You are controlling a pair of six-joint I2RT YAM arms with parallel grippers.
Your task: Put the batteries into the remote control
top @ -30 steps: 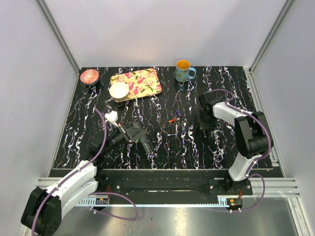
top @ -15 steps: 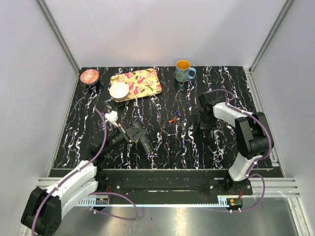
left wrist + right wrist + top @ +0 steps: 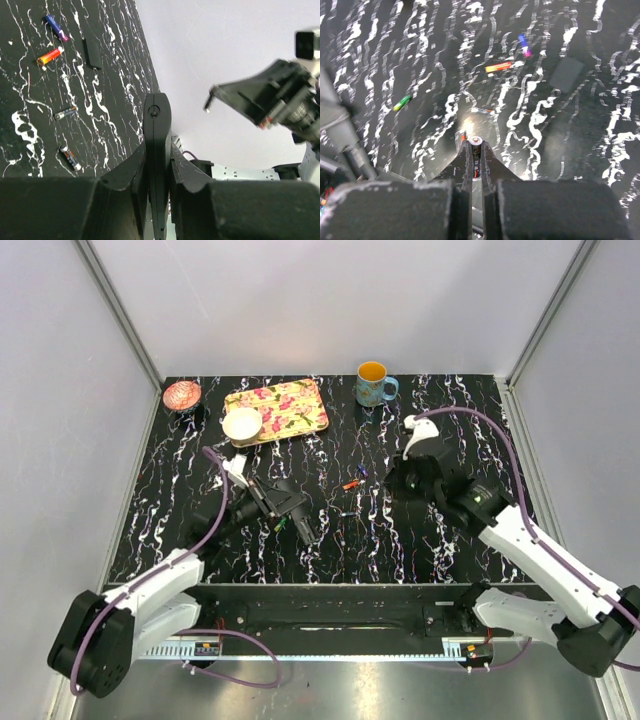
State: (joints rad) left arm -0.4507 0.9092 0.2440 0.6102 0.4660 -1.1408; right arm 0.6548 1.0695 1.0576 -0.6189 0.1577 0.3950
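My left gripper [image 3: 285, 508] is shut on the remote control [image 3: 156, 145], a slim black bar seen edge-on between the fingers and held above the table. My right gripper [image 3: 476, 150] is shut on a dark battery [image 3: 476, 141] with an orange band, held upright above the table. The orange-red battery [image 3: 497, 66], purple-blue battery [image 3: 523, 44] and green battery [image 3: 401, 103] lie loose on the table. Two more dark batteries [image 3: 66, 113] lie near them. In the top view the right gripper [image 3: 395, 480] is just right of the orange-red battery [image 3: 350, 483].
A flat black battery cover [image 3: 566, 74] lies by the purple-blue battery. At the back stand a floral tray [image 3: 290, 408], a white bowl [image 3: 242, 424], a pink bowl [image 3: 182, 395] and a blue mug [image 3: 373, 385]. White walls enclose the table.
My right arm has unfolded and stretched out, its gripper now raised near the middle of the table. My left gripper has shifted slightly with the remote.
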